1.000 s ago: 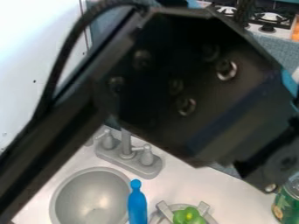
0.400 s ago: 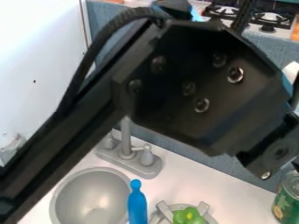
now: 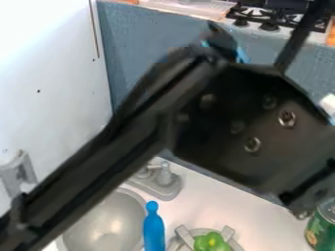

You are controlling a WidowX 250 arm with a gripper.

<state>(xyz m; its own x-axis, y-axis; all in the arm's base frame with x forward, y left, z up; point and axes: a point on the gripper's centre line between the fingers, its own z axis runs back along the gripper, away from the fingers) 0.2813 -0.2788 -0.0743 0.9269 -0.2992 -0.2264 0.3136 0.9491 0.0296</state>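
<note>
Camera view shows at the left a white wall [image 3: 52,73], with a grey fixture [image 3: 18,174] low at its edge. The black arm [image 3: 98,162] rises from the lower left, and its wide joint [image 3: 235,127] covers the middle and the right. Whether the gripper is open or closed, or is gripping something, I cannot tell. Under the arm is a round grey sink [image 3: 105,225], partly hidden, and beside it a grey faucet [image 3: 165,184]. Just right of the sink, a blue object [image 3: 154,228] with a rounded top is standing. Next comes a grey rack [image 3: 185,237] with a green object [image 3: 210,241] in it. Behind, at the upper right, is a stove [image 3: 245,22]. At the lower right edge, a green can [image 3: 319,230] is upright on the white counter [image 3: 262,215], near the joint's lower end.
</note>
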